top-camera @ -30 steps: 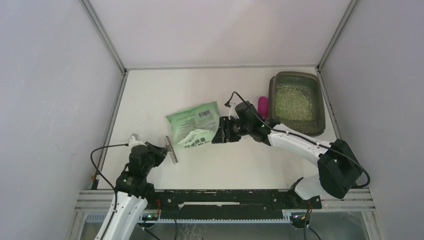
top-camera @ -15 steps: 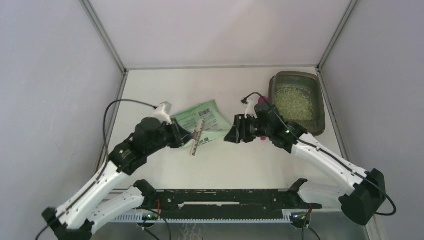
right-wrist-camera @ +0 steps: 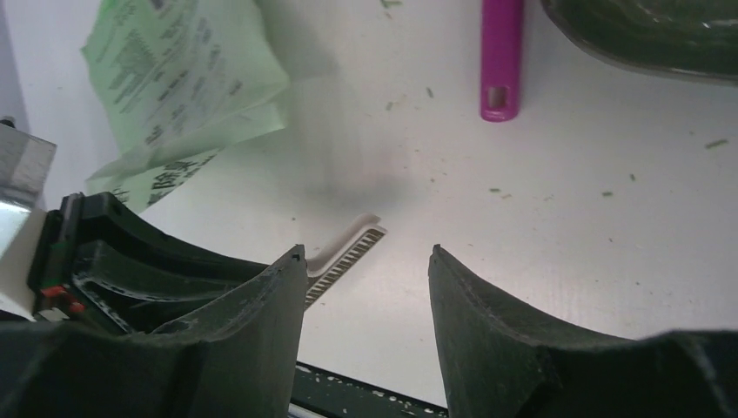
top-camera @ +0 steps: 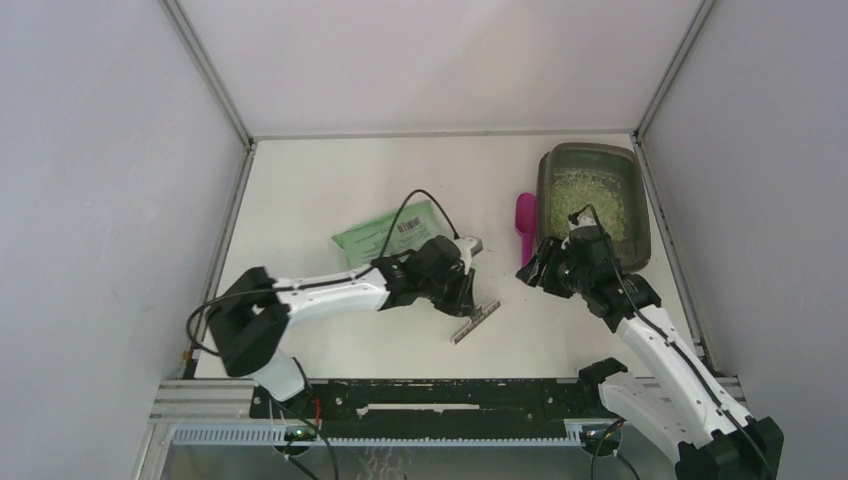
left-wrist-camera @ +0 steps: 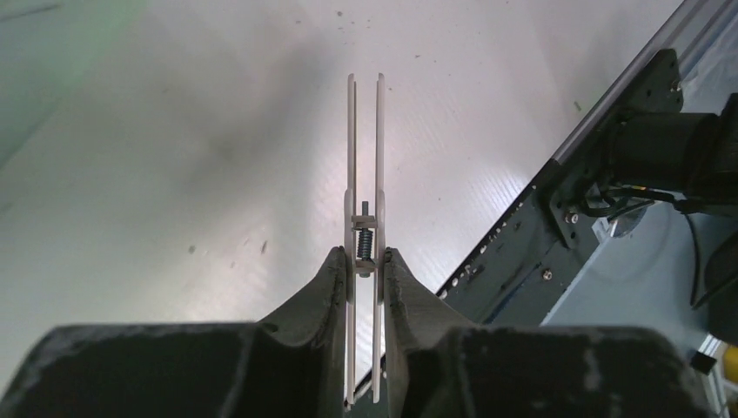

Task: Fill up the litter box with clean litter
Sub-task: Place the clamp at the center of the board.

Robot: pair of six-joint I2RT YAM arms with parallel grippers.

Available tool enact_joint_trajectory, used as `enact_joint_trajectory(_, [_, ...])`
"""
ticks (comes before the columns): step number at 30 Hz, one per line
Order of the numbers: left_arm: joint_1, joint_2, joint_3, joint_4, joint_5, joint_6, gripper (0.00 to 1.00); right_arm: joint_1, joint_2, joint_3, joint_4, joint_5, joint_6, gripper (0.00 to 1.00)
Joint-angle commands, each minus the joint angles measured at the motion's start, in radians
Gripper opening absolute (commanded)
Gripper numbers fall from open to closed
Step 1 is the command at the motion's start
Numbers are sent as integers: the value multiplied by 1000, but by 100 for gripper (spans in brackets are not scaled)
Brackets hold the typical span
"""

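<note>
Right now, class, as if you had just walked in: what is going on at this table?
The left gripper is clamped on a long white bag clip, holding it toward the near side of the table. The right gripper is open and empty, close to the litter box, which already holds clean litter. The green bag lies flat, and a magenta scoop lies beside the box.
</note>
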Motion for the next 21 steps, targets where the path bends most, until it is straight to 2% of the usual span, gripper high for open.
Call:
enact_joint_trajectory(1, [-15, 123, 115, 173, 121, 60, 19, -32, 40, -30, 45, -20, 12, 61])
enact_joint_trajectory(6, [-39, 223, 148, 268, 172, 57, 33, -37, 96, -37, 107, -63, -6, 62])
enact_joint_trajectory(7, [-38, 233, 149, 280, 175, 56, 39, -39, 110, -34, 122, -77, -10, 62])
enact_joint_trajectory(10, [-38, 233, 142, 293, 160, 69, 45, -53, 158, -16, 146, -112, -25, 63])
enact_joint_trajectory(11, [-37, 222, 139, 290, 154, 71, 51, -59, 174, -7, 147, -115, -31, 63])
enact_joint_trajectory(12, [-37, 202, 134, 288, 152, 75, 65, -63, 186, 2, 148, -115, -37, 65])
enact_joint_trajectory(15, [-36, 135, 126, 243, 122, 86, 73, -80, 223, 29, 148, -118, -41, 66])
enact_joint_trajectory(17, [-34, 48, 104, 155, 48, 80, 76, -86, 251, 56, 158, -139, -25, 66])
enact_joint_trajectory(19, [-29, -85, 43, 107, -39, 59, 98, -86, 286, 82, 174, -180, 18, 66])
enact_joint_trajectory(21, [-28, -238, 5, 34, -141, 39, 100, -87, 345, 105, 209, -275, 76, 67])
